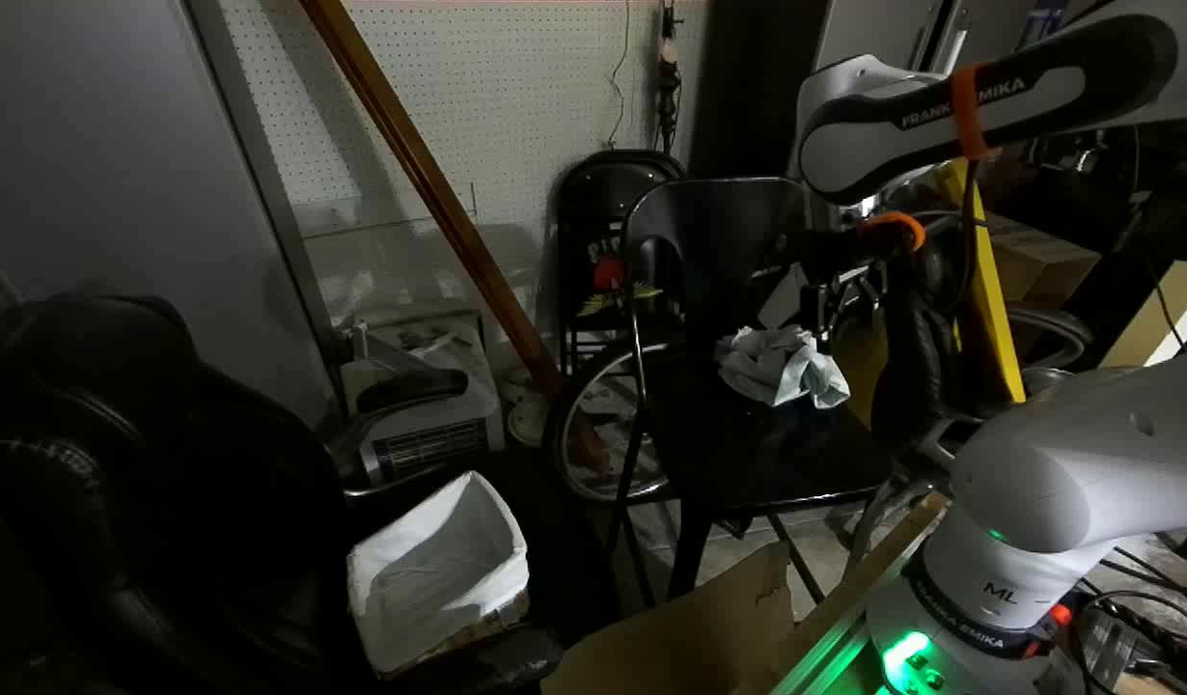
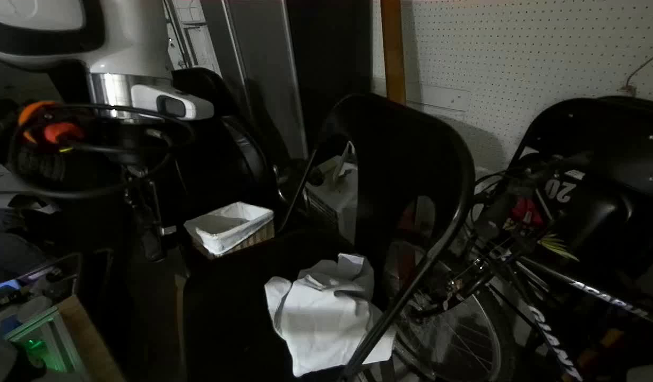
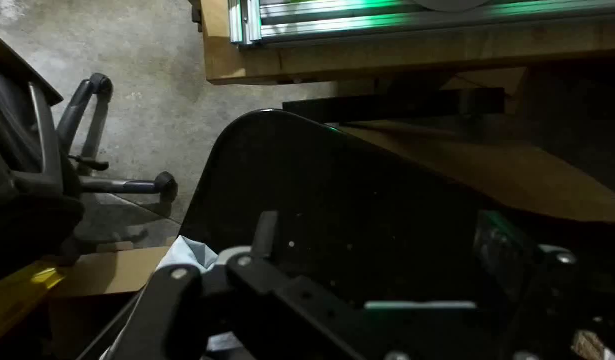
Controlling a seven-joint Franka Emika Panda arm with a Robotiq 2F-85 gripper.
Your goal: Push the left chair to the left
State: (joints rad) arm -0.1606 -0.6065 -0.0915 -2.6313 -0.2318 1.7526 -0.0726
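The left chair [image 1: 159, 463] is a bulky black padded office chair at the left in an exterior view. In an exterior view its back [image 2: 236, 148] shows behind the arm. A white-lined wicker basket [image 1: 439, 579] rests at its seat; it also shows in an exterior view [image 2: 228, 228]. Much of the chair is lost in shadow. My gripper [image 1: 840, 314] points down, well apart from the left chair, near the metal-framed chair [image 1: 767, 463]. It also shows in an exterior view [image 2: 154, 239]. In the wrist view the fingers [image 3: 380, 235] are wide apart with nothing between them.
A white cloth [image 1: 786, 367] lies on the metal-framed chair's seat, which shows below the gripper in the wrist view [image 3: 312, 170]. Cardboard [image 1: 690, 627] stands by the robot's base. A heater [image 1: 425, 425], a wooden beam [image 1: 439, 193] and a bicycle [image 2: 464, 323] stand behind.
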